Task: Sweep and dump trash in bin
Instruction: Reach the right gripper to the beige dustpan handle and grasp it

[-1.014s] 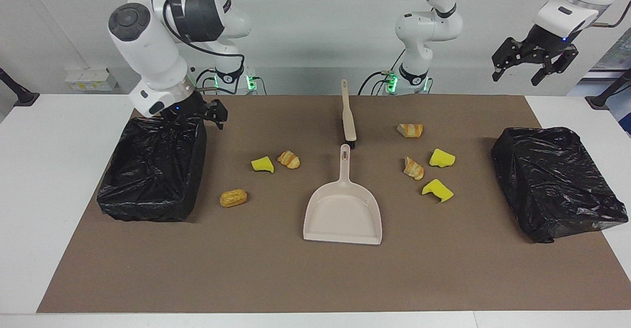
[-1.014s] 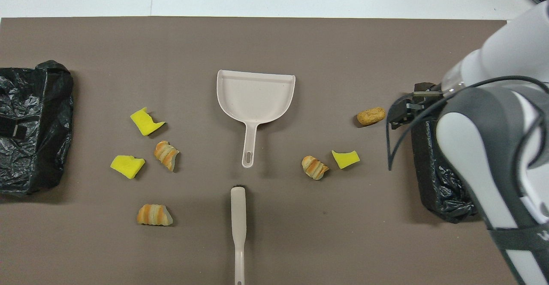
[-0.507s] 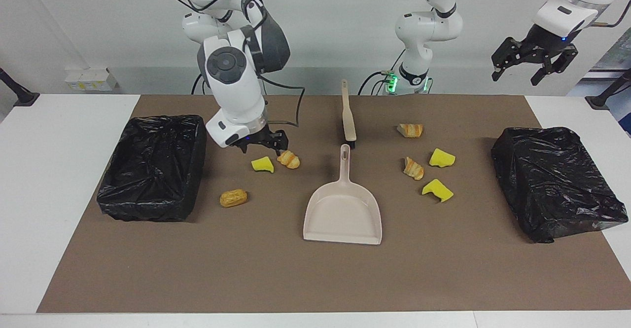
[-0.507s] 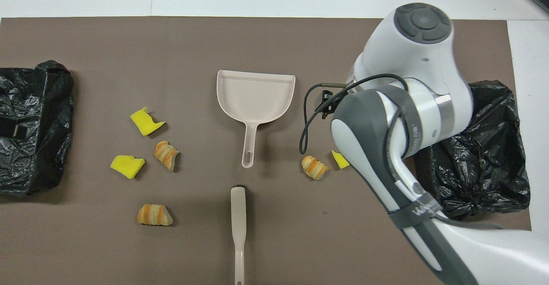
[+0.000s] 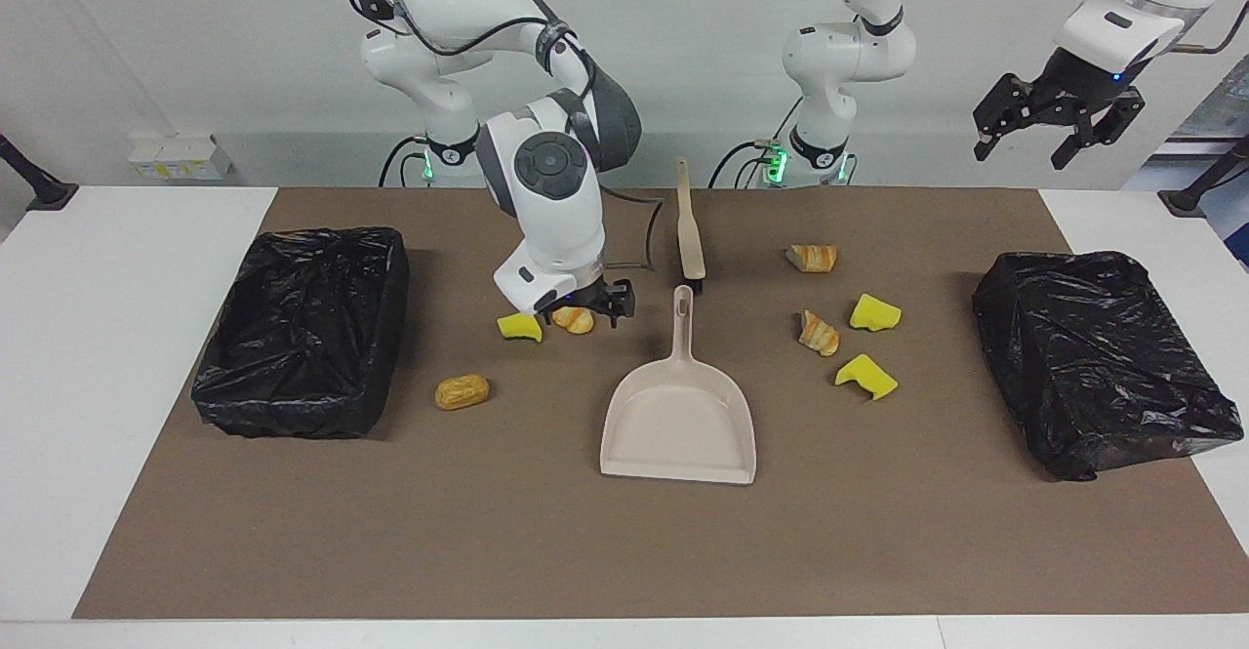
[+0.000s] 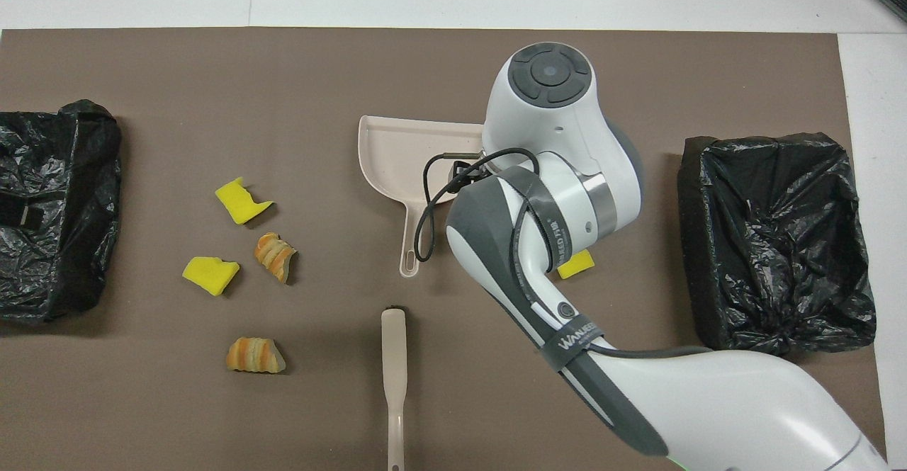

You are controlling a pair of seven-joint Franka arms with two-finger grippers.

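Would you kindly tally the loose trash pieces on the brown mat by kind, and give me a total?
Yellow sponge wedges: 3, at and.
Striped golden-brown croissant-like bread bits: 3, at and.
Plain golden-brown bread roll: 1.
Total: 7 pieces, all lying on the mat, none in the beige plastic dustpan.

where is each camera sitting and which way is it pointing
Facing view: high across the table, looking at the robots; both arms show only in part, the open right gripper low by the dustpan, the open left gripper waiting up off the mat's corner.
Overhead view: above the robots' end, looking steeply down and forward; only the right arm shows.
Shared: dustpan, brush, both black bins, and most of the trash, turned half a turn.
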